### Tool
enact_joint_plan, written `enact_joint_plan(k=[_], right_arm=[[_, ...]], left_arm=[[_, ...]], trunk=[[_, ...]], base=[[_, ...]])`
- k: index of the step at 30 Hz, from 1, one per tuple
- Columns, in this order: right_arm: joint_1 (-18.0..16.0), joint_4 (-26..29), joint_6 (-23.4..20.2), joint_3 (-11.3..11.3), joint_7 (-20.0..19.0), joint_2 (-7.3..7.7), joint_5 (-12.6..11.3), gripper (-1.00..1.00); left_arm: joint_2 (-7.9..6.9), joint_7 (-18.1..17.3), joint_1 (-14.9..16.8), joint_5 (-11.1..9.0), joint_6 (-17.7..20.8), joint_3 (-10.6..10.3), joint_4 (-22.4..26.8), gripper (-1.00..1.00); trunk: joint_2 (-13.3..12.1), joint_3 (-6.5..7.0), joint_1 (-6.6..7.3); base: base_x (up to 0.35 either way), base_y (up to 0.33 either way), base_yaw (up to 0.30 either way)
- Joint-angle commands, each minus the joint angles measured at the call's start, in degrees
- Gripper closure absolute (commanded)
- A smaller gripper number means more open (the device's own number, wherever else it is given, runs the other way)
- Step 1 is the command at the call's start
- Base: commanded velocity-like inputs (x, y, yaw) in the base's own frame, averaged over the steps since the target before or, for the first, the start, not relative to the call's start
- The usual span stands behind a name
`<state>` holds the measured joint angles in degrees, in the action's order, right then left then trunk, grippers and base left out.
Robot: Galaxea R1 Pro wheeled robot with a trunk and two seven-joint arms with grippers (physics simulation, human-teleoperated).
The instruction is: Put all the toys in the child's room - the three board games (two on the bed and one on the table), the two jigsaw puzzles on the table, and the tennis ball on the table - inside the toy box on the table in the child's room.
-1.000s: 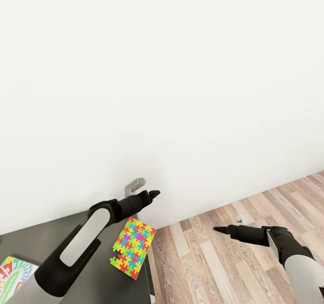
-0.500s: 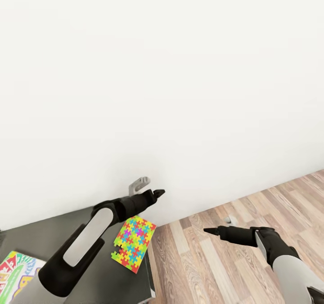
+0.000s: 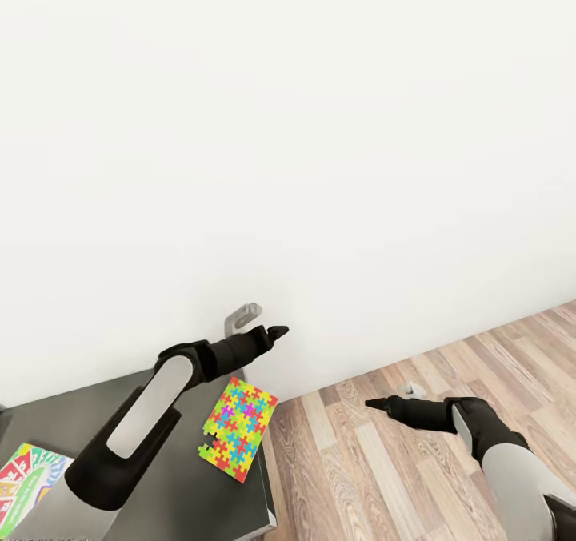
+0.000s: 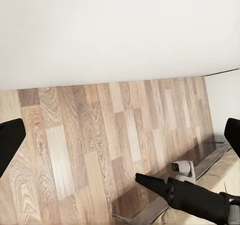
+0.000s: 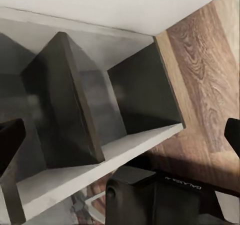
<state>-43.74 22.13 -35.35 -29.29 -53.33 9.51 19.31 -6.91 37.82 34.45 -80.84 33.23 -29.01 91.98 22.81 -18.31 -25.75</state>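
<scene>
View: your head camera faces a blank white wall point(image 3: 304, 125); wooden plank floor point(image 3: 384, 461) runs along the lower right.
Tabletop: the dark-grey tabletop point(image 3: 184, 477) sits at lower left, ending at an edge beside the floor.
Puzzle: one thin rectangular jigsaw puzzle sheet in yellow, pink, blue and green point(image 3: 238, 429) lies flat near the tabletop's edge, under your left forearm.
Board game: a corner of a green, white and red cardboard game box point(image 3: 28, 477) lies on the tabletop at the far left.
Left hand point(image 3: 276, 332): raised above the tabletop, past the puzzle, holding nothing; its fingers are spread wide open.
Right hand point(image 3: 376, 403): out over the floor, empty, fingers spread wide open.
Change: over the last second the right hand has drifted a little toward the tabletop and the view has shifted slightly; the puzzle lies as it did.
Meaning: nothing is picked up yet; the puzzle looks the nearest toy to reach for.
</scene>
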Motion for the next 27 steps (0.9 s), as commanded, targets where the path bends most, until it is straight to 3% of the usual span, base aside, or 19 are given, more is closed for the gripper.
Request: enact_joint_plan(k=[1,7,10,13,17,18,21,27], right_arm=[[-0.4,-0.1,-1.6,-1.6,1.7,-0.13,-0.4,-1.00],[-1.1,-0.5,-4.2,-5.3,7.4,-0.44,-3.5,-1.00],[-1.2,-0.5,-4.8,-6.2,7.4,-0.38,-4.5,-1.00],[-1.4,-0.6,-4.9,-6.8,5.0,-0.20,-5.1,-1.00],[-1.5,-0.7,-5.1,-7.4,-3.6,0.08,-5.4,-1.00],[-1.5,-0.7,-5.1,-7.4,-3.6,0.08,-5.4,-1.00],[-1.6,-0.7,-5.3,-7.6,-8.9,0.28,-5.4,-1.00],[-1.7,-1.0,-6.2,-7.7,-12.4,1.06,-5.3,-1.00]], left_arm=[[0.00,0.5,0.1,-0.6,0.4,0.1,0.1,-1.00],[0.35,0.5,0.5,-0.7,1.5,0.4,0.1,-1.00],[0.69,0.5,0.7,-0.9,1.9,0.6,0.1,-1.00],[0.97,0.5,1.0,-1.5,2.2,0.7,0.1,-1.00],[1.28,0.5,1.4,-3.9,2.5,1.2,0.1,-1.00],[1.28,0.5,1.4,-3.9,2.5,1.2,0.1,-1.00],[1.25,0.5,1.5,-5.5,2.6,1.3,0.1,-1.00],[1.36,0.5,1.5,-6.6,2.7,1.4,0.1,-1.00]], trunk=[[0.1,-0.11,-0.03],[0.1,-0.11,-0.03],[0.1,-0.11,-0.03],[0.1,-0.11,-0.03],[0.1,-0.11,-0.03],[0.1,-0.11,-0.03],[0.1,-0.11,-0.03],[0.1,-0.11,-0.03]], base=[[-0.003,0.000,0.000],[-0.002,0.000,0.000],[-0.001,0.000,0.000],[0.000,0.000,0.000],[0.000,0.000,0.000],[0.000,0.000,0.000],[0.000,0.000,0.000],[0.000,0.000,0.000]])
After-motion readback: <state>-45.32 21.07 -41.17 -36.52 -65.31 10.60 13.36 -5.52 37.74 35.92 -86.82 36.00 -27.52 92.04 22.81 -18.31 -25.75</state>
